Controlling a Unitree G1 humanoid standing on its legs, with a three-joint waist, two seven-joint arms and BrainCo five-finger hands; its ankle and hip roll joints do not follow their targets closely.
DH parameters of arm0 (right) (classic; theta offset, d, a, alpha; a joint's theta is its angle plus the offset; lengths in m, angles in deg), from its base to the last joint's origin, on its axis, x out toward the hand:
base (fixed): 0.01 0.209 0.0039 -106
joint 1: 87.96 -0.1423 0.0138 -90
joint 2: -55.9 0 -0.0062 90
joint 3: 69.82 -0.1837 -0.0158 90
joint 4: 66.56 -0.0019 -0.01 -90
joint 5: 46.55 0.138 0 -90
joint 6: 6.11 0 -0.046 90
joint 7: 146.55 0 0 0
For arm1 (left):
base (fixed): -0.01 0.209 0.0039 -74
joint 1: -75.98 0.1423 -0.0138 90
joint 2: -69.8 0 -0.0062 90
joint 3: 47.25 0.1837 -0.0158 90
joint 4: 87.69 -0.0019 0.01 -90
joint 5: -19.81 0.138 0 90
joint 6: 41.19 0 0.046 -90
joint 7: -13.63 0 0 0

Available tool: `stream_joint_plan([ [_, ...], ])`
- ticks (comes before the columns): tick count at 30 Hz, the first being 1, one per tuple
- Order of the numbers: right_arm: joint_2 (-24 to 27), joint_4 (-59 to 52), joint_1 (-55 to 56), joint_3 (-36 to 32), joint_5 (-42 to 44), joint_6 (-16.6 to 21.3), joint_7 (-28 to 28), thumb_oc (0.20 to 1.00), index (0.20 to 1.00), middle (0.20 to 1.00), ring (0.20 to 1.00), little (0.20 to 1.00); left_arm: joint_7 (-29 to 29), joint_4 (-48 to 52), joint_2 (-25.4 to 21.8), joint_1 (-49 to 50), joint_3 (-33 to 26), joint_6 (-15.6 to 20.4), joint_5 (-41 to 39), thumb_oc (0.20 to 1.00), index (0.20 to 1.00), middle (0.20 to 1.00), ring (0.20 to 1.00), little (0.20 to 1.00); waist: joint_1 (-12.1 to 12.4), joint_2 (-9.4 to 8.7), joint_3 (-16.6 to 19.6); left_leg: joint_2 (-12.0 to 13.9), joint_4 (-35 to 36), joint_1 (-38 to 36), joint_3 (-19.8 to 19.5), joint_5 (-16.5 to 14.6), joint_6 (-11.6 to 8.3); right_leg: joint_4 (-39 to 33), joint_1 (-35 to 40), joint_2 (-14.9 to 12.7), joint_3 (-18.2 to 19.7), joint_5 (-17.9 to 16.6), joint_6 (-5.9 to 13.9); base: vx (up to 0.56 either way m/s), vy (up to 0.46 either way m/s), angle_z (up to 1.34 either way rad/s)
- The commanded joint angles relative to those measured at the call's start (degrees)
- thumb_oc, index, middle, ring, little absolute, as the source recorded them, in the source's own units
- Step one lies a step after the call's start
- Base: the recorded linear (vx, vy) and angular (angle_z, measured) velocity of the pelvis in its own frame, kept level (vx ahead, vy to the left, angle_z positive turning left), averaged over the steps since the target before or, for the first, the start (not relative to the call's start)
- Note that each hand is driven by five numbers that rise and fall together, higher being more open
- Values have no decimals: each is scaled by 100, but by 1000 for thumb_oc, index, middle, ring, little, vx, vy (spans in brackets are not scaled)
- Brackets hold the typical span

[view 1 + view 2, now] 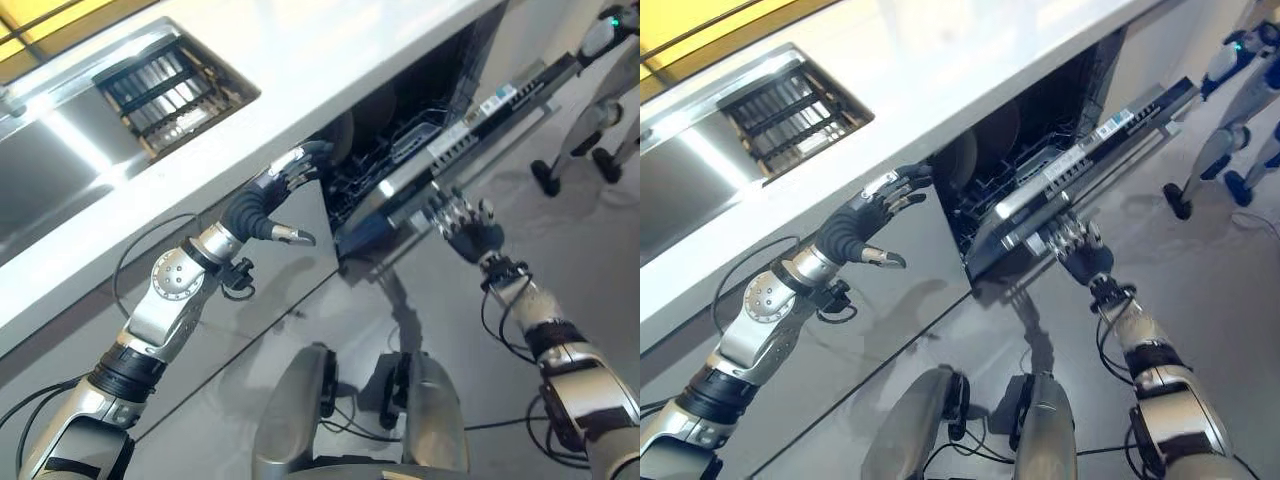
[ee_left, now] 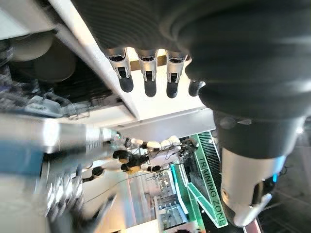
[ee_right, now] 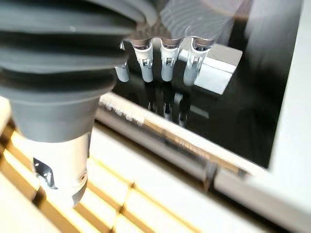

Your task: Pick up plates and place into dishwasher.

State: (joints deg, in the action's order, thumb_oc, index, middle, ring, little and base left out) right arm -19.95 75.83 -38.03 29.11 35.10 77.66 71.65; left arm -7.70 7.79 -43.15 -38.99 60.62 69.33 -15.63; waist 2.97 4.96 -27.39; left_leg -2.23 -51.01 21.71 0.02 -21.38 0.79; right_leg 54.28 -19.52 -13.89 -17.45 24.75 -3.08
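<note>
Left eye view: dishwasher [image 1: 400, 160] half-open, plate [image 1: 343, 135] racked inside.

Pretty bright overall. The white countertop [image 1: 300, 60] is nearly blown out toward 12 o'clock, and the steel sink [image 1: 60, 190] has a hard glare streak at 9 o'clock. The dishwasher [image 1: 400, 150] cavity near 1 o'clock sits in deep shade. The glossy floor [image 1: 300, 320] throws back light at 6 o'clock. In the right wrist view, the black door panel [image 3: 243, 97] at 2 o'clock mirrors the right hand [image 3: 166, 65], and warm yellow light stripes show at 7 o'clock.
</note>
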Motion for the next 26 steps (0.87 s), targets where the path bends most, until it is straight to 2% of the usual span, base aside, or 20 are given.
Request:
stream_joint_plan([
  [1,-230,238,-408,-240,173,276,70,1000,1000,1000,1000,1000,-385,298,27,30,302,376,-492,1000,1000,1000,1000,1000,382,-108,441,-36,57,-229,227,-205,366,-774,260,429,591,-722,-39,42,5,39],
  [5,-346,503,-139,-332,-88,616,-319,1000,1000,1000,1000,1000,-682,175,155,67,443,119,-839,1000,1000,1000,1000,1000,349,-175,613,5,523,-503,226,-57,333,-1251,578,517,596,-861,-3,47,10,43],
  [8,-490,612,18,-415,-245,838,-653,1000,1000,1000,1000,1000,-604,-53,335,171,565,-183,-926,1000,1000,1000,1000,1000,329,-221,771,0,1044,-724,205,163,302,-1767,807,584,613,-1074,44,68,18,19],
  [11,-805,601,383,-450,-511,1322,-1229,1000,1000,1000,1000,1000,-538,-772,738,517,816,-280,-707,1000,1000,1000,1000,1000,269,-312,1047,27,1939,-1145,201,466,236,-2681,1191,732,700,-1332,142,115,11,-15],
  [14,-1165,480,922,-463,-755,1440,-1508,1000,1000,1000,1000,1000,-438,-1502,1172,1045,926,-403,-359,1000,1000,1000,1000,1000,181,-380,1334,77,2866,-1596,228,859,137,-3646,1599,859,794,-1628,274,150,17,-8],
  [16,-1392,374,1356,-390,-895,1350,-1442,1000,1000,1000,1000,1000,-540,-2062,1405,1336,975,-345,-228,1000,1000,1000,1000,1000,141,-412,1486,74,3478,-1920,236,1137,76,-4241,1878,916,831,-1872,359,121,16,-10],
  [19,-1717,166,2028,-162,-1259,1001,-1427,1000,1000,1000,1000,1000,-812,-3031,1795,1748,933,-240,78,1000,1000,1000,1000,1000,37,-433,1668,105,4176,-2230,319,1446,23,-4829,2095,963,919,-2165,479,78,28,-15],
  [21,-1869,102,2402,-62,-1316,794,-1420,1000,1000,1000,1000,1000,-857,-3536,1959,1948,878,-114,330,1000,1000,1000,1000,1000,-14,-433,1758,133,4467,-2361,360,1544,10,-5030,2156,981,952,-2261,525,72,42,-11],
  [23,-2046,-17,2848,27,-1462,580,-1505,1000,1000,1000,1000,1000,-762,-4143,2147,2114,791,-26,616,1000,1000,1000,1000,1000,-100,-428,1868,159,4787,-2485,421,1651,0,-5264,2216,1015,995,-2370,579,80,43,-6],
  [26,-2243,-98,3326,138,-1823,100,-1922,1000,1000,1000,1000,1000,-428,-4912,2435,2211,580,-178,841,1000,1000,1000,1000,1000,-255,-419,1988,177,5158,-2612,516,1783,-19,-5519,2260,1071,1039,-2480,638,44,33,-18],
])
